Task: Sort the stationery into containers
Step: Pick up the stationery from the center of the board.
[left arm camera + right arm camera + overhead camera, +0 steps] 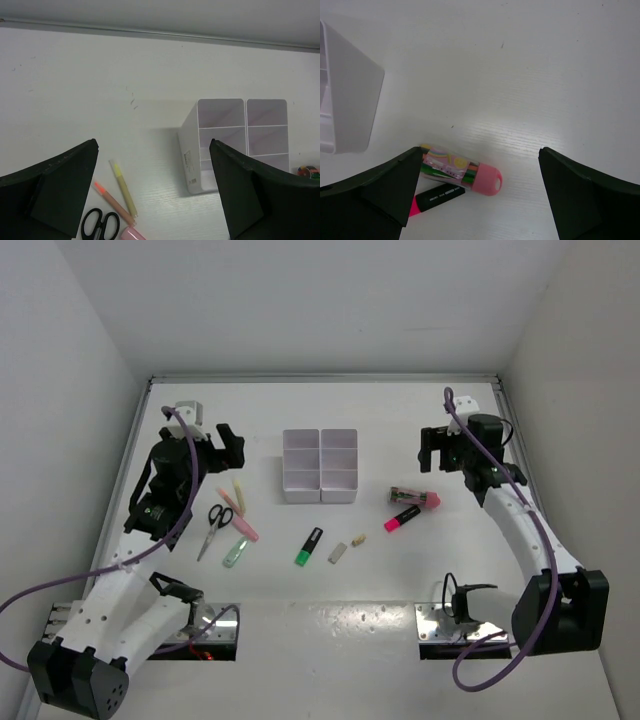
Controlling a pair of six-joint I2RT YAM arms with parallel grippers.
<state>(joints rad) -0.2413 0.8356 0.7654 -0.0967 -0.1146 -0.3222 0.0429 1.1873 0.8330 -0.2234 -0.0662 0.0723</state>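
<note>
left gripper (pixel 232 445), right gripper (pixel 429 450) spread wide; organiser (pixel 320 466) between

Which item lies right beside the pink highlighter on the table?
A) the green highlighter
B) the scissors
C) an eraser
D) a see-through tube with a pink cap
D: the pink-capped clear tube lies right beside the pink highlighter, while the scissors and green highlighter lie well off to the left.
</note>
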